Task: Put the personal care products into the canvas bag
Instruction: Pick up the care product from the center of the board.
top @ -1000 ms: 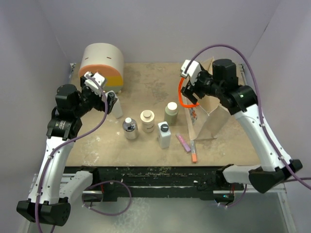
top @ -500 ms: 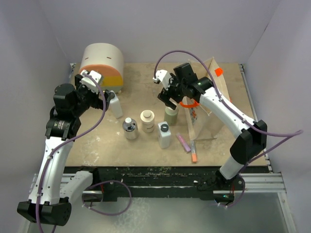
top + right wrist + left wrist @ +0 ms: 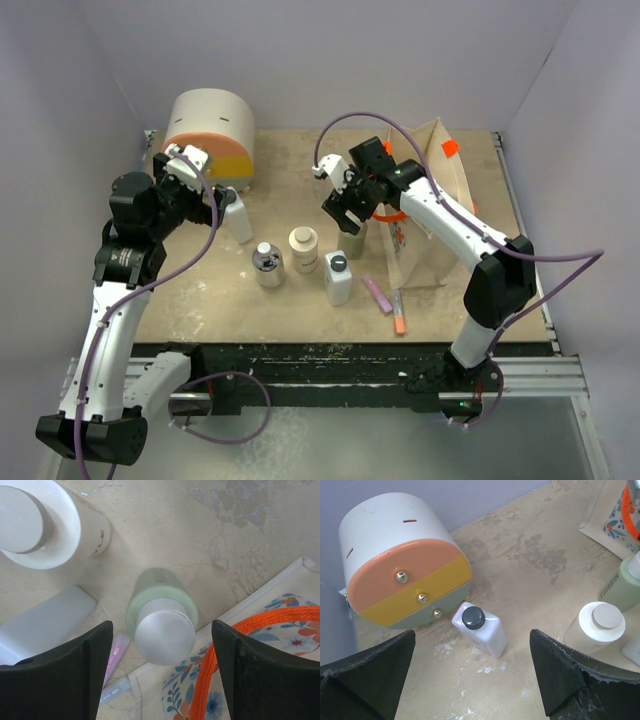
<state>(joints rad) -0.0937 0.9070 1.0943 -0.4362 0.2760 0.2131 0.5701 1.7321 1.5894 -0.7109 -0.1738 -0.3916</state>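
The right pincer hangs with jaws apart over the pale green plastic bottle with a cream cap, which stands on the desk just beside the beige canvas bag. The likely trouble is that on descent the bag-side finger snags the orange loop handle, or that a skewed closing topples the bottle. The left pincer is spread wide above a white black-capped bottle.

Bright, diffuse light leaves only faint shadows on the mottled beige tabletop; wrist views soften up close.
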